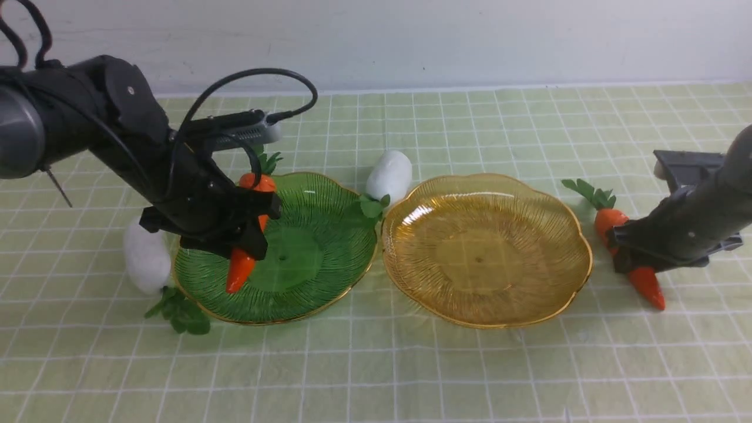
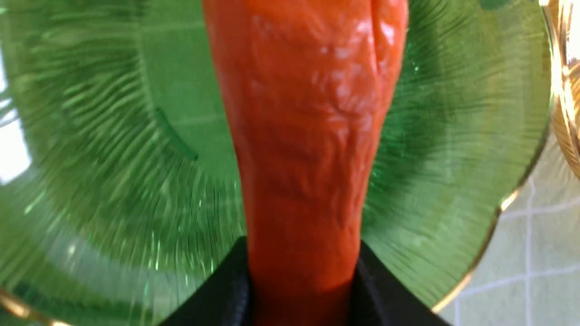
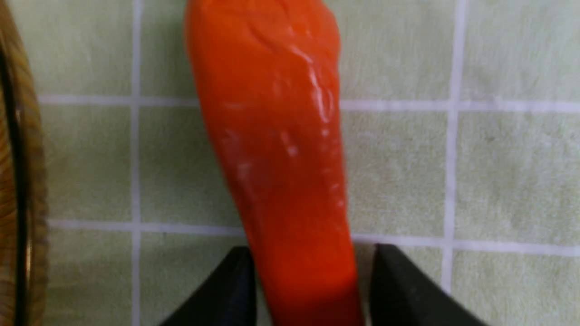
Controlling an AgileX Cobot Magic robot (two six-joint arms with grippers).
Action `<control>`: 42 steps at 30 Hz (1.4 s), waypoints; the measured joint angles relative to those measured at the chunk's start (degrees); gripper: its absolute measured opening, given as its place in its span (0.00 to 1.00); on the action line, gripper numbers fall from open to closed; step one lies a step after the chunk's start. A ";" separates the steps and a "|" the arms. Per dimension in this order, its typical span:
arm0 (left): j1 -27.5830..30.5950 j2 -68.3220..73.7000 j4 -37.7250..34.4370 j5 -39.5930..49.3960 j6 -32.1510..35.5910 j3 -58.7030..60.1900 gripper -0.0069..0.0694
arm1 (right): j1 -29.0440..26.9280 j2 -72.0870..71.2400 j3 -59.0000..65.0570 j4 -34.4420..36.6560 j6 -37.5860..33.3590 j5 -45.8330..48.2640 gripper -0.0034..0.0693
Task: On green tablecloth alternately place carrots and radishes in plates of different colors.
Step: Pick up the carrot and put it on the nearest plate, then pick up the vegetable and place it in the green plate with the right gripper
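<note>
My left gripper (image 1: 249,238) is shut on a carrot (image 1: 239,269) and holds it tilted over the left part of the green plate (image 1: 329,200). In the left wrist view the carrot (image 2: 303,136) fills the middle above the green plate (image 2: 113,158). My right gripper (image 1: 631,252) is open and straddles the second carrot (image 1: 646,285), which lies on the green tablecloth (image 1: 376,364) right of the amber plate (image 1: 487,247). In the right wrist view a thin gap shows between this carrot (image 3: 276,136) and one finger (image 3: 398,290). One radish (image 1: 389,175) lies behind the two plates, the other radish (image 1: 145,261) left of the green plate.
The two plates sit side by side, almost touching. The amber plate's rim shows in the left wrist view (image 2: 566,113) and in the right wrist view (image 3: 18,181). A pale wall runs along the table's far edge.
</note>
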 joint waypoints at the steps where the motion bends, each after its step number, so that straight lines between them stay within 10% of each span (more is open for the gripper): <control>1: -0.11 0.88 0.00 -0.25 0.21 -0.32 0.36 | 0.06 0.00 -0.14 0.00 0.00 0.77 0.31; 10: -0.08 4.15 0.39 -3.10 3.87 -0.95 0.38 | 2.51 -9.30 -6.25 9.58 0.02 9.18 0.34; 18: 0.76 4.64 1.15 2.01 1.86 -4.98 0.76 | 19.77 -6.36 -14.82 28.64 -8.95 7.35 0.34; 28: 14.51 -4.39 5.40 11.79 -2.28 -8.91 0.10 | 31.46 13.02 -34.19 32.56 -5.68 9.84 0.36; 37: 22.47 -3.39 1.82 13.38 -3.13 -8.36 0.12 | 31.80 20.62 -43.72 30.56 -2.04 16.01 0.69; 42: 22.48 0.79 0.76 9.21 -3.13 -8.36 0.37 | 31.75 20.66 -48.49 23.39 -1.89 22.03 0.82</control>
